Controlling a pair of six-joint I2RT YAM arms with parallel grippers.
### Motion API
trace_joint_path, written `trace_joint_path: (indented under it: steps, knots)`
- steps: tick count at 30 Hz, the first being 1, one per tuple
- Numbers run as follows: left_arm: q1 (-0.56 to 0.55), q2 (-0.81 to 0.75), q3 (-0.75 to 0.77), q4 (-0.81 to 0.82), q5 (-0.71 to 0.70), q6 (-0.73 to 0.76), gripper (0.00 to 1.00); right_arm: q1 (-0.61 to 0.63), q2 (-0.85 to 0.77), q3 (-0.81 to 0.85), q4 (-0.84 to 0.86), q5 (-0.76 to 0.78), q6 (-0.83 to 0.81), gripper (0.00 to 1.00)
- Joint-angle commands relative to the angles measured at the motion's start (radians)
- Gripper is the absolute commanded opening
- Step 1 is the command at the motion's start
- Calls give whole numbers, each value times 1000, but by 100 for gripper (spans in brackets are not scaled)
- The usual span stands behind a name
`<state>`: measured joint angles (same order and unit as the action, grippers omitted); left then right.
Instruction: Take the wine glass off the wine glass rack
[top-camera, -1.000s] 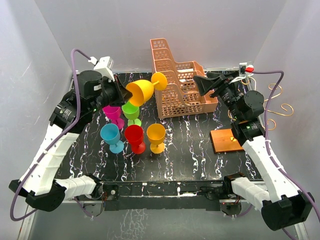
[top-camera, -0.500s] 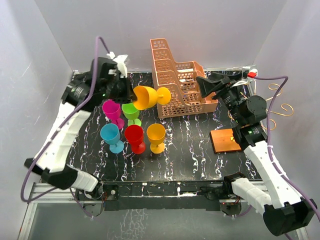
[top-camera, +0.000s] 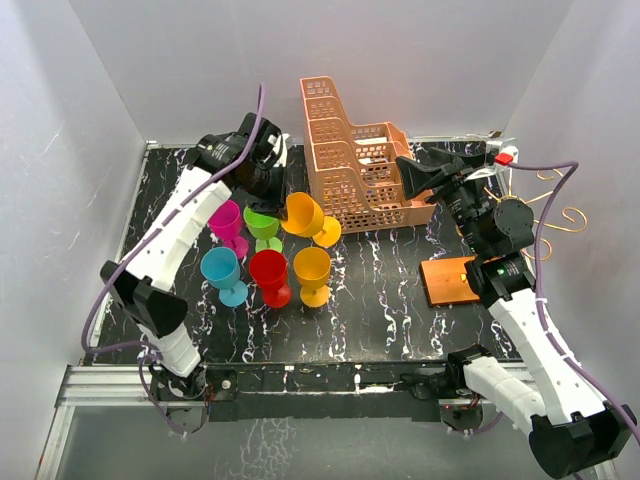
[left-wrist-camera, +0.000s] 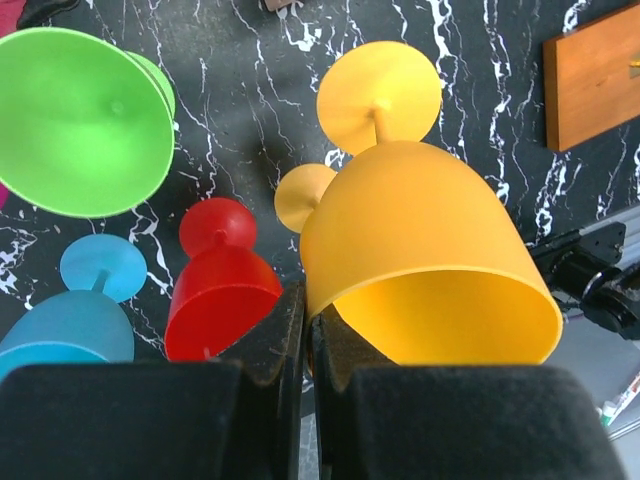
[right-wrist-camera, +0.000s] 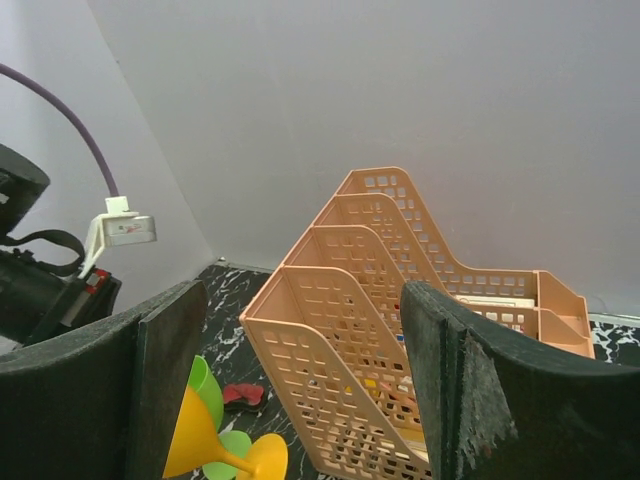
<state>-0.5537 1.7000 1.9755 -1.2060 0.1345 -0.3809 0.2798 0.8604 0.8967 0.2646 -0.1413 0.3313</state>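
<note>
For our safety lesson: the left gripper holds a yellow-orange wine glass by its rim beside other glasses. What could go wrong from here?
1. The left gripper pinches only the rim of the yellow-orange glass, which hangs tilted; it could pivot or slip.
2. The green glass and red glass stand close; setting it down may knock them over.

The right arm (top-camera: 522, 300) covers part of the wine glass rack (top-camera: 447, 285).

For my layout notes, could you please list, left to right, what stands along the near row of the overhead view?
Blue glass → red glass → standing yellow glass → wooden base of the wine glass rack.
</note>
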Motion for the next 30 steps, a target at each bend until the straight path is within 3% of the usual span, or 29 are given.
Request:
trace_joint_path:
  steps: [1,15,30]
  knots:
    - [-3,57,59,-28,-25,3,0,11,-23,-5,49,29,-41,85]
    - [-41,271,136,-46,-121,0,2,40,-23,-3,44,35,-93,86]
    - [-44,329,66,29,-141,12,12,59,25,103,-77,-29,-134,90]
